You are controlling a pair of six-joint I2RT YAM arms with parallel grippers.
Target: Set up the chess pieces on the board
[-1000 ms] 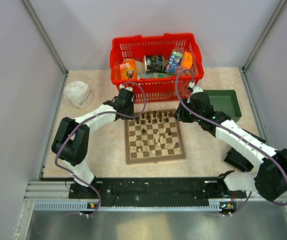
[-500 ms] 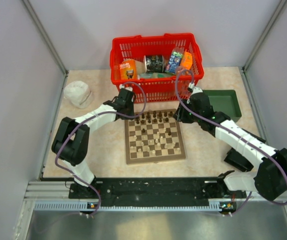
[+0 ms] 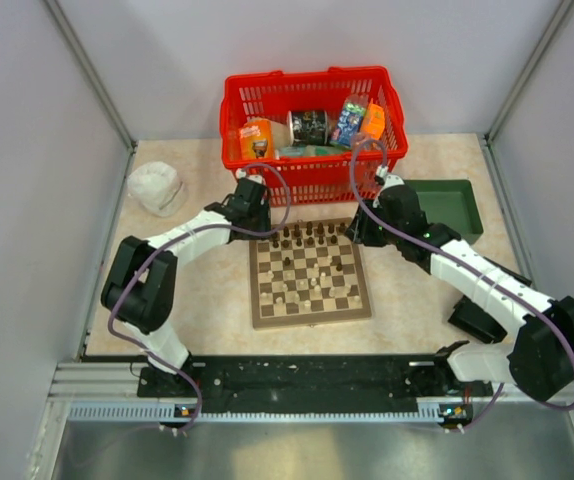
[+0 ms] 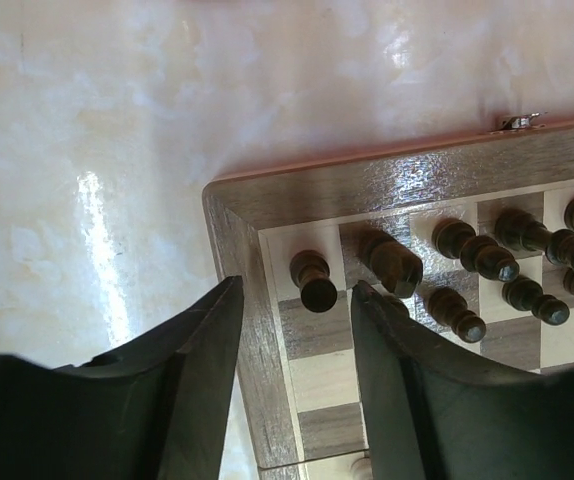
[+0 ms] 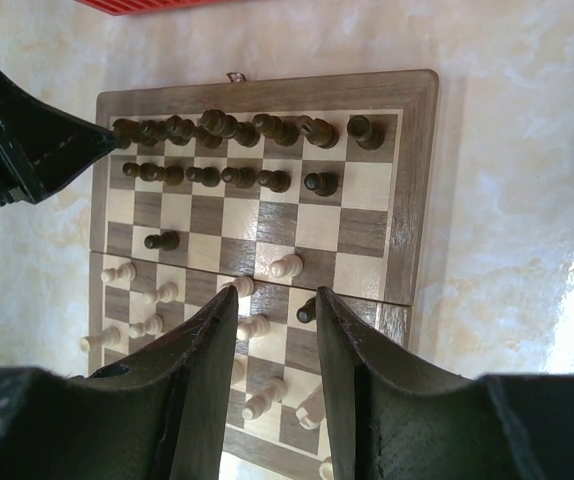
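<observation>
The board lies mid-table, with dark pieces along its far rows and pale pieces scattered nearer. My left gripper is open and empty over the board's far left corner; in the left wrist view a dark piece stands on the corner square just ahead of the jaws. My right gripper is open and empty at the far right corner; in the right wrist view its jaws hang over pale pawns and one dark pawn.
A red basket of packaged goods stands just behind the board. A green tray is at the right, a white crumpled cloth at the far left, and a black object near the right arm.
The left gripper has shifted slightly toward the board's far left corner. The right arm barely moved.
</observation>
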